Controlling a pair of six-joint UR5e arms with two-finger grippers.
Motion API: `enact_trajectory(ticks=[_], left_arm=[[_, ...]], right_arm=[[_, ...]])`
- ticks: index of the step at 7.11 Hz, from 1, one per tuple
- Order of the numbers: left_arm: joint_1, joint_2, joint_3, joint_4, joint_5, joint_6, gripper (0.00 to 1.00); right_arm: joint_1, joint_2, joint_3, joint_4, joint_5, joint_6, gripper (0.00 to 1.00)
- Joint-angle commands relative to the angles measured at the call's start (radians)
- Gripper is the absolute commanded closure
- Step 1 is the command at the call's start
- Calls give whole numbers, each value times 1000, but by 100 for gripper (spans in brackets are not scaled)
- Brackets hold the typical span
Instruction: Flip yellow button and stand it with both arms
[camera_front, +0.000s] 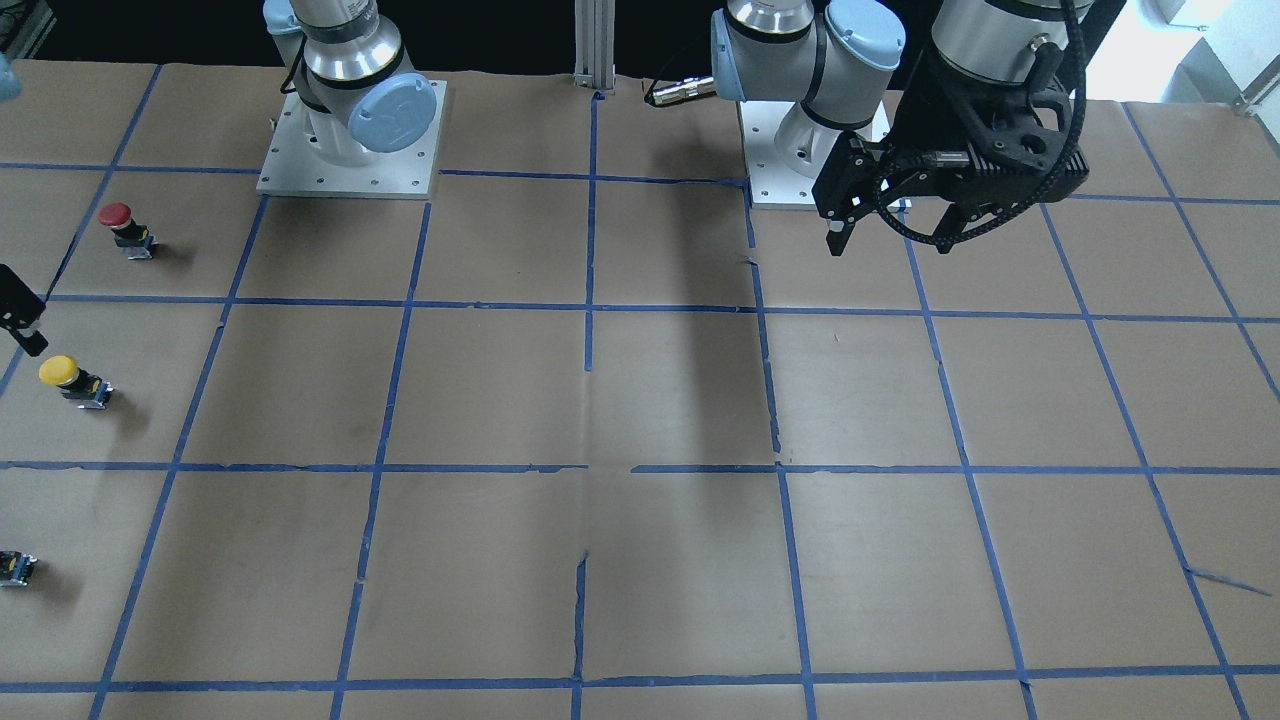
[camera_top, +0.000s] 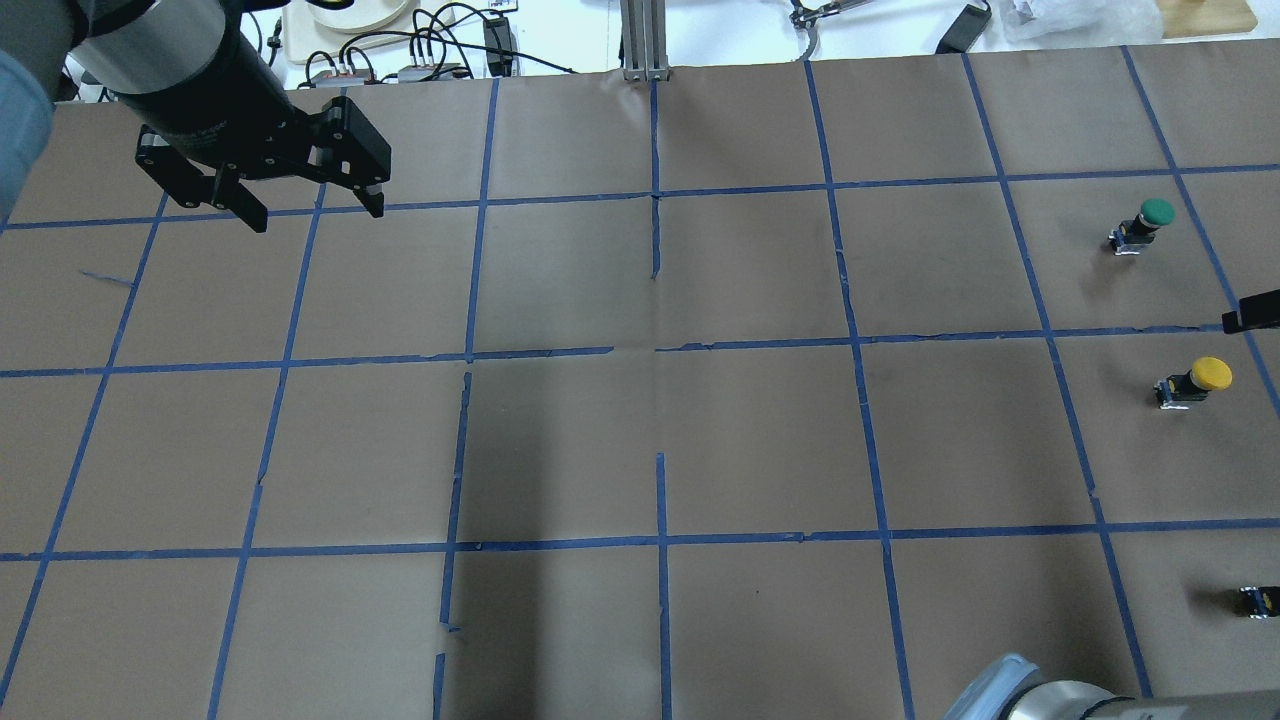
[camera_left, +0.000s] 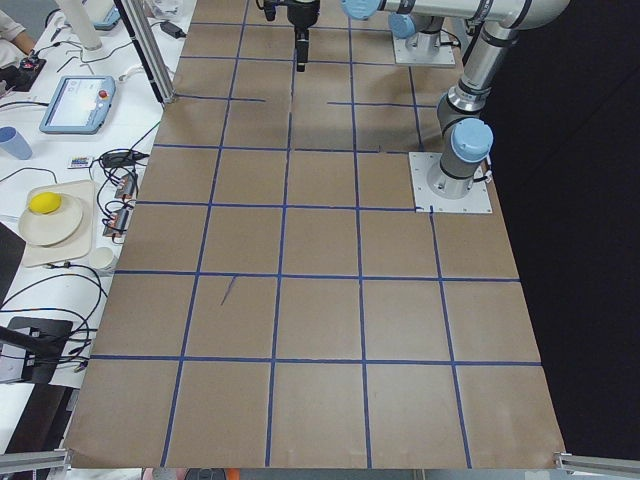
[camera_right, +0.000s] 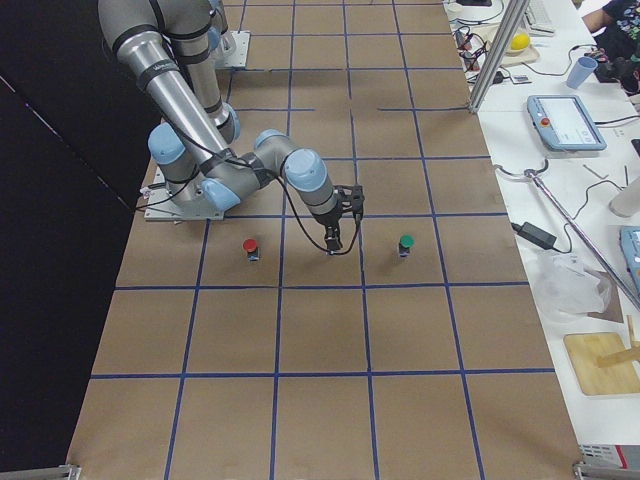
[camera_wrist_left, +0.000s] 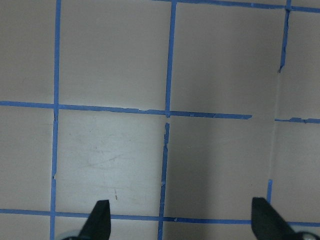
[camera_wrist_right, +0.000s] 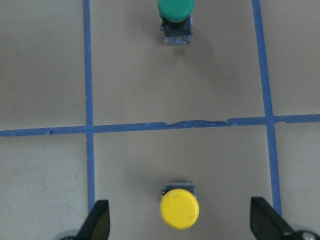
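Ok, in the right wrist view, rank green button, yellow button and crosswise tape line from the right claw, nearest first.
1. yellow button, bottom, framed by the right claw.
2. tape line, across mid-frame.
3. green button, top edge.

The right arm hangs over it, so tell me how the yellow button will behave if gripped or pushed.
The yellow button looks top-heavy, a wide cap over a narrower body, so a high push would probably tip it. On its side, the round cap might roll it in an arc. The smooth cap may slip.

Right wrist close over yellow button — overhead shares.
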Motion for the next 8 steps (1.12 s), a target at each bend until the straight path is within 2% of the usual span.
enact_trajectory(ticks=[1,3,4,6,8], left_arm=[[0,0,0,0,0,-1,0],[0,0,0,0,0,-1,0],[0,0,0,0,0,-1,0],[0,1,0,0,0,-1,0],[0,3,0,0,0,-1,0]], right_arm=[[186,-36,-213,271,-135,194,0],[411,-64,-353,523,-208,485,0],[526,-75,-367,592,-229,644,0],[725,-99,-369,586,-271,796,0],[840,-186,-347,606,-277,887,0]])
